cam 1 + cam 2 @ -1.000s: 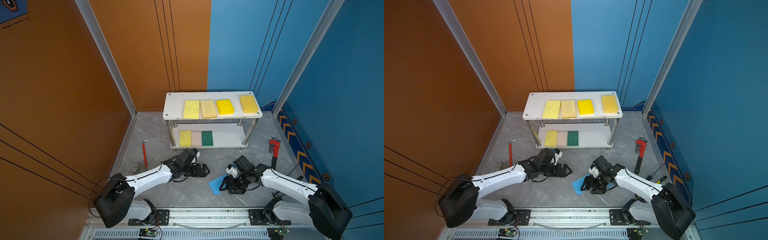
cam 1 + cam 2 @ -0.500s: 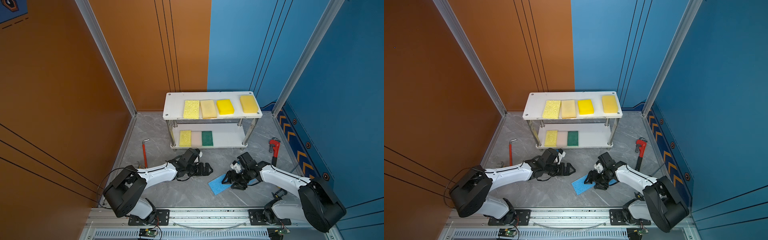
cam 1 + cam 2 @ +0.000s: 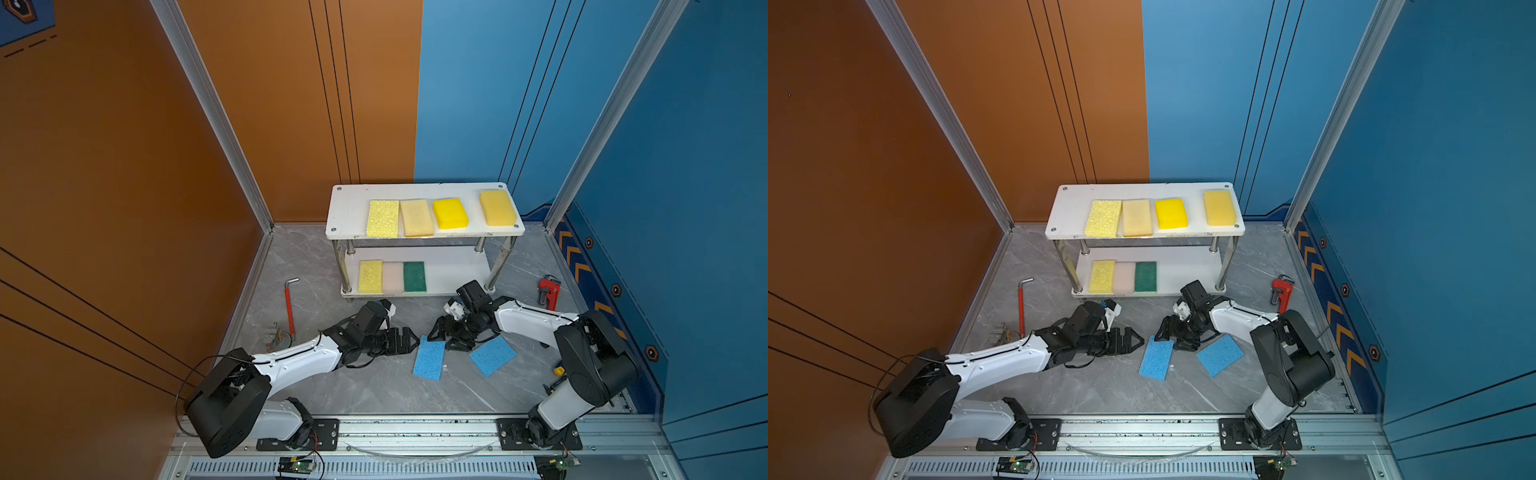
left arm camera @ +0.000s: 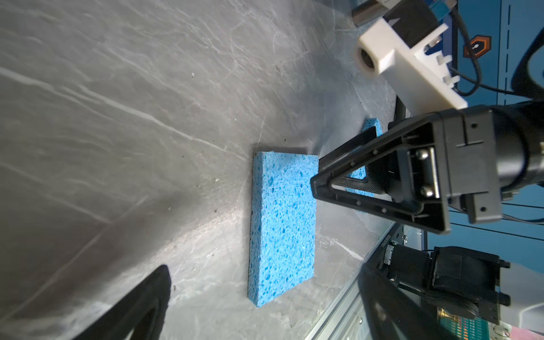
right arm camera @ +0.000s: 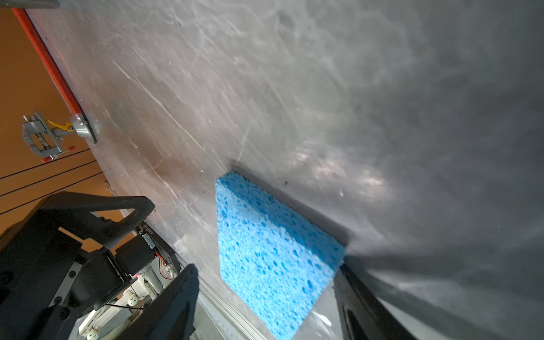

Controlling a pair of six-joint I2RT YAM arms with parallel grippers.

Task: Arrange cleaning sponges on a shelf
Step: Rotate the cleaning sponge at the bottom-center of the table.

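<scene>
Grey marbled worktop [image 3: 374,395] carries two thin, flat rectangles: left blue sponge [image 3: 429,359] and right blue sponge [image 3: 492,355]. Seven more sponges sit on the white two-board shelf [image 3: 345,208], four above and three below. Left pincer [image 3: 414,340] gapes empty. Right pincer [image 3: 442,338] stands spread astride the left blue sponge's end. Its pores show only in the wrist views.

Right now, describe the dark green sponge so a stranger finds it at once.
Find the white two-tier shelf with chrome posts. On its lower board, three sponges lie side by side. The dark green rectangular sponge ends the row beside the pinkish-beige sponge; no other sponge is green.
</scene>
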